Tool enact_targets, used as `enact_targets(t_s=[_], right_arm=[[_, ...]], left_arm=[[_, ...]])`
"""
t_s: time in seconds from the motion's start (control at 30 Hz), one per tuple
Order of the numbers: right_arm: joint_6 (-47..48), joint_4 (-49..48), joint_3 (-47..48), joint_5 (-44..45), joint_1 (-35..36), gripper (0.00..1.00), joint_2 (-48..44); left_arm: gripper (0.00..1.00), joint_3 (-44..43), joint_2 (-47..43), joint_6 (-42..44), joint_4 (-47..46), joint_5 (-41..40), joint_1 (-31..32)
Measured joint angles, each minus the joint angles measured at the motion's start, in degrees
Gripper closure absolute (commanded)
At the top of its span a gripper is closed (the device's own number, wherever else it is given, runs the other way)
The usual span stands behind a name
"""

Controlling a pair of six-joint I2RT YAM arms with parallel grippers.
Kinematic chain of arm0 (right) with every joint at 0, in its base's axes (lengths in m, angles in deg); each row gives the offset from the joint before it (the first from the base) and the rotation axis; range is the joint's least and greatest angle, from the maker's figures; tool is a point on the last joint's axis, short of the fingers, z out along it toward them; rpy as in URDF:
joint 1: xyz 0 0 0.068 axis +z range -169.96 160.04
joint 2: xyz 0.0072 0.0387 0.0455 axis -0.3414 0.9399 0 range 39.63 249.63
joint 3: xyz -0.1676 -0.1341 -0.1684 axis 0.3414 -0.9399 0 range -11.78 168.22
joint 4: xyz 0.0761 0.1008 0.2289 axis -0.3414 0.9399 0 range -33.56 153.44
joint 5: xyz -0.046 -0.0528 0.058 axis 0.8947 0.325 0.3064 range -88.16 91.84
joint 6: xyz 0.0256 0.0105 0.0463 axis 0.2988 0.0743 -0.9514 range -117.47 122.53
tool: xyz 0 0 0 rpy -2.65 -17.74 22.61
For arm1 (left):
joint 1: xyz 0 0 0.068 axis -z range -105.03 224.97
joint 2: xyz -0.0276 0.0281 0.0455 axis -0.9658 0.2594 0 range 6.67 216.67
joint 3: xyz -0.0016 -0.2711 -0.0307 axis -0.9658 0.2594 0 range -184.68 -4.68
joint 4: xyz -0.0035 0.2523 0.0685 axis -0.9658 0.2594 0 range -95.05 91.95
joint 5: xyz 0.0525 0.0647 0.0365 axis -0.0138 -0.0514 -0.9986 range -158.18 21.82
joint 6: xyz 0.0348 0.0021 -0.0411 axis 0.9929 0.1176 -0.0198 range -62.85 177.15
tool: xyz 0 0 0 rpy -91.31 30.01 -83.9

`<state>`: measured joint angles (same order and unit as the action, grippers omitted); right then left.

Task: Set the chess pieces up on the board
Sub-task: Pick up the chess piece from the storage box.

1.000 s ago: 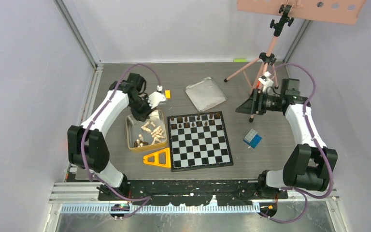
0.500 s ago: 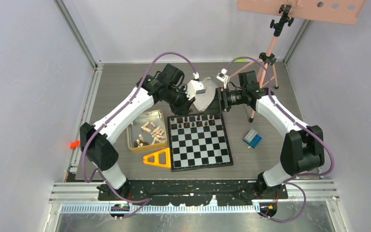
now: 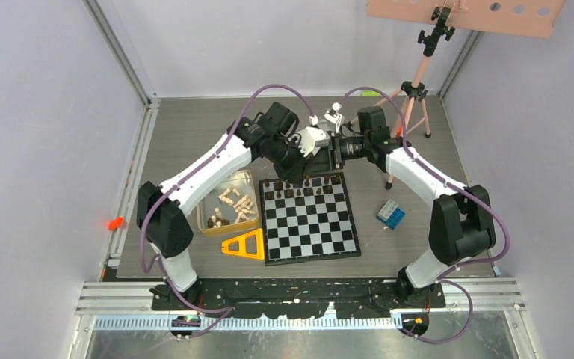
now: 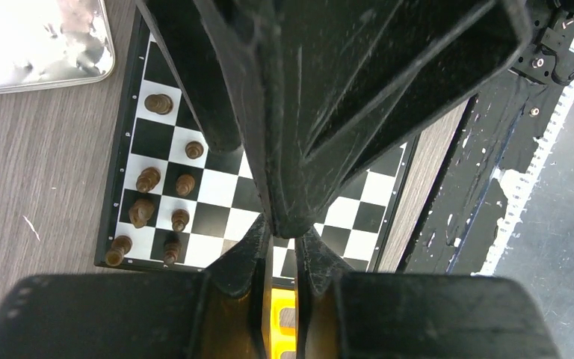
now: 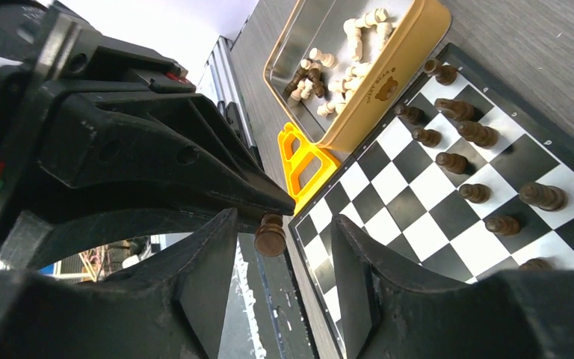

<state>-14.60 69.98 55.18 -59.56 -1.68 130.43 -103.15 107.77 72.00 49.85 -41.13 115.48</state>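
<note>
The board [image 3: 310, 224] lies at the table's middle, with dark chess pieces [image 3: 299, 187] standing in its two far rows. They also show in the left wrist view [image 4: 149, 179] and the right wrist view [image 5: 463, 134]. Pale and dark pieces [image 3: 235, 203] lie in the gold tin [image 3: 203, 217]. My left gripper [image 3: 308, 155] is shut on a dark piece [image 5: 270, 235], held by its top above the board's far edge. My right gripper [image 3: 330, 153] faces it, open, with one finger on each side of that piece and not touching it. The left wrist view does not show the piece.
A yellow triangle block [image 3: 244, 245] lies in front of the tin. A blue cube [image 3: 391, 214] sits right of the board. A silver lid [image 4: 37, 37] lies behind the board, under the arms. A pink tripod [image 3: 417, 78] stands at the back right.
Both arms have swung in from the sides and met above the board's far edge. The left gripper came from over the tin, the right from the table's right side.
</note>
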Motion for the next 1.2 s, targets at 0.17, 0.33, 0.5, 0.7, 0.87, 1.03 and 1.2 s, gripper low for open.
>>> enact_targets(t_s=[0.17, 0.33, 0.5, 0.7, 0.87, 1.03, 1.2], right_arm=[[-0.42, -0.2, 0.0, -0.28, 0.79, 0.51, 0.85], [0.28, 0.46, 0.0, -0.28, 1.07, 0.55, 1.14], [0.87, 1.44, 0.0, -0.39, 1.64, 0.66, 1.22], [1.22, 1.95, 0.0, -1.05, 1.92, 0.85, 1.62], [1.66, 2.16, 0.02, -1.27, 1.88, 0.99, 1.62], [1.77, 2.4, 0.02, -1.53, 0.59, 0.99, 1.57], [1.38, 2.38, 0.02, -2.34, -1.53, 0.99, 0.7]], left_arm=[[1.0, 0.0, 0.0, -0.48, 0.09, -0.33, 0.04], [1.0, 0.0, 0.0, -0.76, -0.15, -1.03, 0.04], [0.99, 0.0, 0.02, -0.76, -0.26, -2.14, 0.04], [0.88, 0.0, 0.02, -0.76, -0.24, -3.5, 0.04], [0.76, 0.04, 0.02, -0.55, -0.48, -3.5, 0.04], [0.57, 3.13, -1.22, 1.77, -3.1, -3.28, -0.24], [0.25, 10.86, -6.95, 2.01, -9.66, 0.13, -3.23]])
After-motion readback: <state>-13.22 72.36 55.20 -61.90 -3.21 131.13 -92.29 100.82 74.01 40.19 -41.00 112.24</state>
